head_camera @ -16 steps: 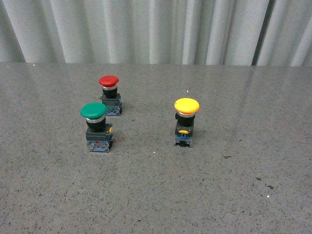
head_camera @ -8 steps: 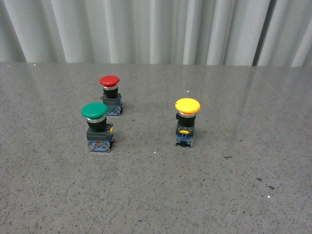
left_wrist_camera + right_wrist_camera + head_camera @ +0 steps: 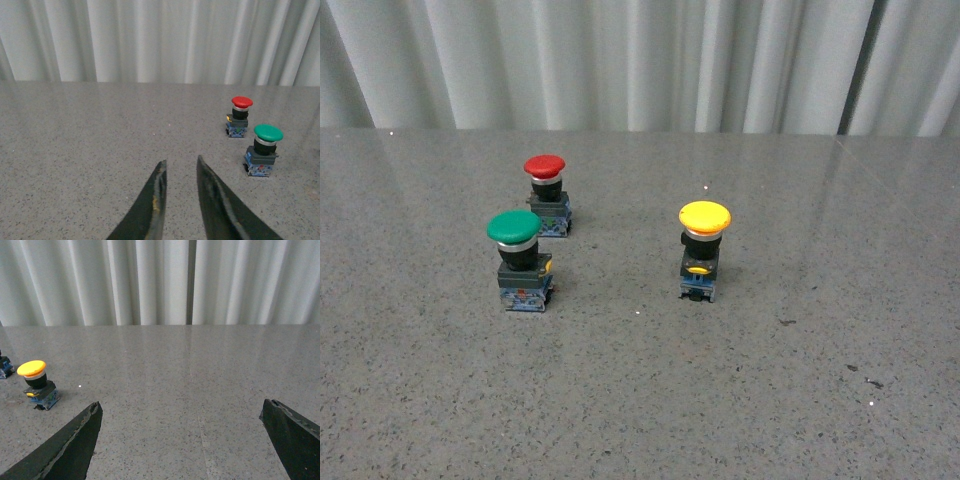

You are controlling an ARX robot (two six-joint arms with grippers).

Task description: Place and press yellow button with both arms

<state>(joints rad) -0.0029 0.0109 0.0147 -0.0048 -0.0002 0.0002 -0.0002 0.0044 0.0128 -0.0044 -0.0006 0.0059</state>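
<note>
Front view: yellow button [image 3: 703, 250] stands upright on the counter [image 3: 740, 400], right of centre, well apart from the green button [image 3: 520, 262] and the red button [image 3: 546, 196] behind it. No arm shows in this view. Left wrist view: left claw [image 3: 181, 161] has its fingers only slightly parted, with nothing between them, and hangs over bare counter. It sees green and red but not yellow. Right wrist view: right claw [image 3: 182, 402] is spread wide and empty, with yellow off to one side, well clear of both fingers. Step looks like the very start, a reach not yet begun, with the button untouched and unpressed. Next move probably calls for the right claw to swing toward yellow and close on its black body below the cap to steady or place it. The left would then come across past green and push the cap down. Versus 1.0 s ago: all three buttons are in the same spots, nothing touched, only a tiny frame shift.
</note>
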